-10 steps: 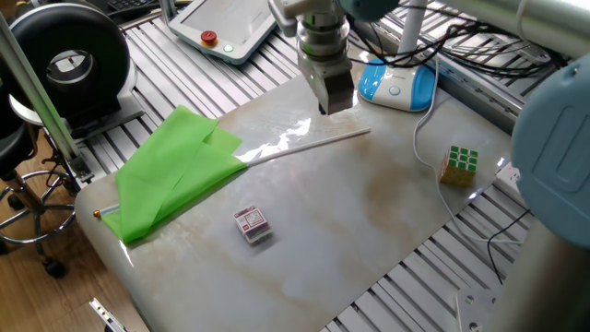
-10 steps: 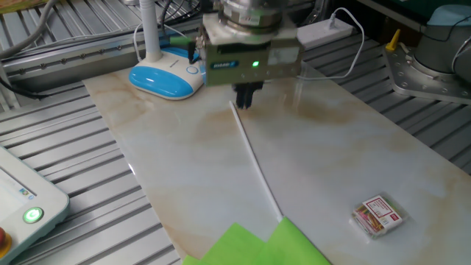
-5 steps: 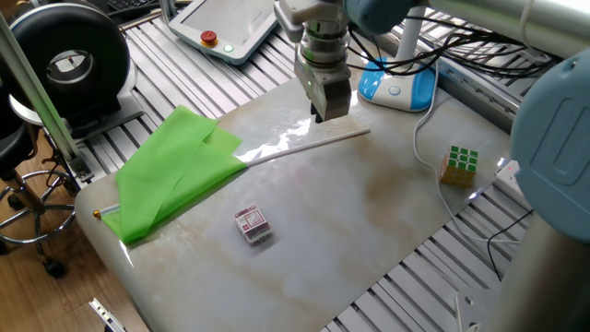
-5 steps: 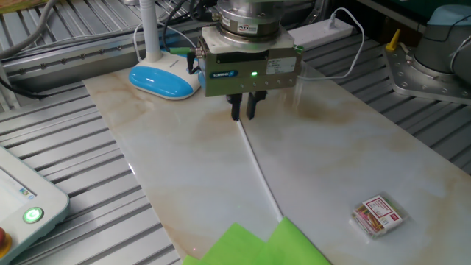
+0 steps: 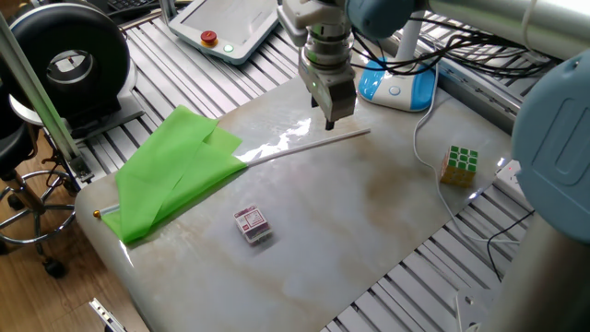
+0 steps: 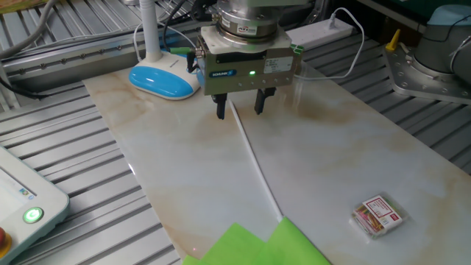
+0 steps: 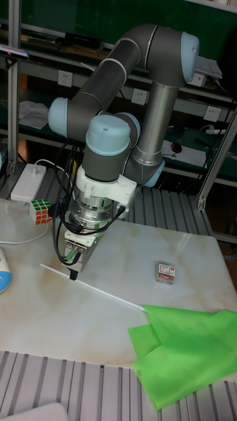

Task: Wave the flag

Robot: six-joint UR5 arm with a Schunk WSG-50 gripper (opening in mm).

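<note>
The flag lies flat on the pale table [image 5: 369, 231]. Its lime-green cloth [image 5: 175, 175] is spread at the left, and a small gold tip [image 5: 96, 214] pokes out at the table edge. The slim white pole [image 5: 304, 146] runs right toward the gripper [image 5: 332, 120]. In the other fixed view the gripper [image 6: 240, 110] is open, low over the table. One finger stands on each side of the pole's [image 6: 254, 165] bare end, and they do not touch it. The tall fixed view shows the gripper [image 7: 71, 270], the pole [image 7: 99, 289] and the cloth [image 7: 184, 355].
A small red-and-white box [image 5: 252, 224] lies near the cloth. A Rubik's cube [image 5: 459, 163] sits at the right edge beside a white cable. A blue-and-white device [image 5: 396, 85] stands behind the gripper, with a teach pendant [image 5: 226, 28] beyond. Ribbed metal surrounds the slab.
The gripper's fingers were together a second ago and have spread apart. The gripper sank closer to the pole's end. The flag has not moved.
</note>
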